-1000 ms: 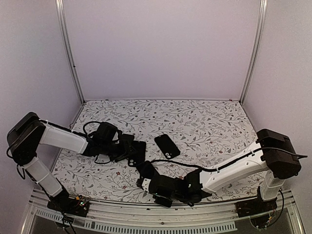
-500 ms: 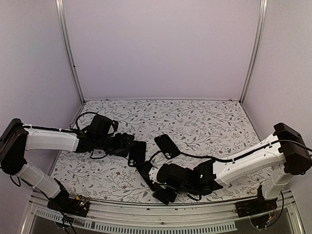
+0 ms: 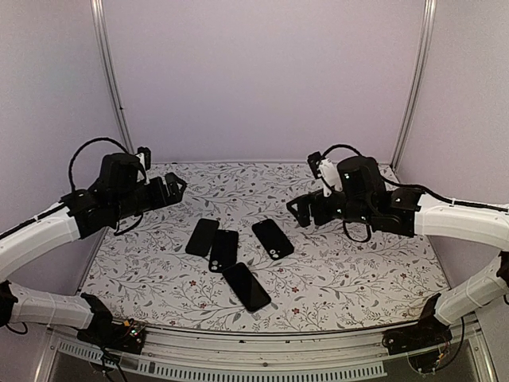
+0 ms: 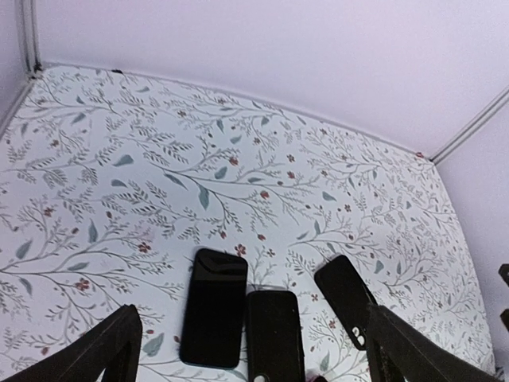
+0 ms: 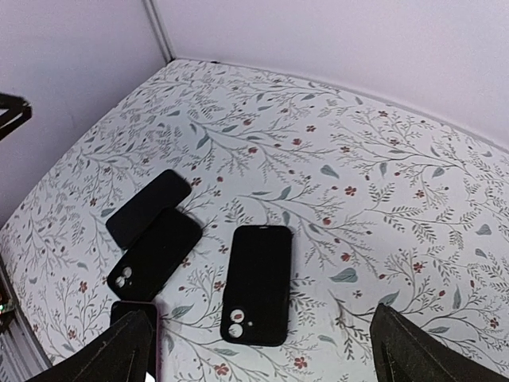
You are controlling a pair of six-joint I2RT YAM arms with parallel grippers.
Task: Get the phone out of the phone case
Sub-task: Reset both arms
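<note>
Four black pieces lie mid-table. One phone (image 3: 246,286) rests screen up near the front, half hidden behind my finger in the right wrist view (image 5: 134,317). A second glossy phone (image 3: 202,236) (image 4: 215,306) lies left of an empty case (image 3: 223,250) (image 5: 155,253) whose camera holes show the cloth. Another empty case (image 3: 272,239) (image 5: 256,282) (image 4: 346,290) lies to the right. My left gripper (image 3: 176,187) (image 4: 254,358) hangs open, high over the back left. Over the back right, my right gripper (image 3: 298,211) (image 5: 266,354) is raised and open. Neither touches anything.
The floral cloth (image 3: 342,263) covers the whole table. Pale walls and metal corner posts (image 3: 111,87) close in the back and sides. The table's metal front rail (image 3: 262,358) runs between the arm bases.
Both arms have lifted from the front-centre and swung back toward their own sides. Both grippers opened, leaving a phone at the front and a phone and case side by side.
</note>
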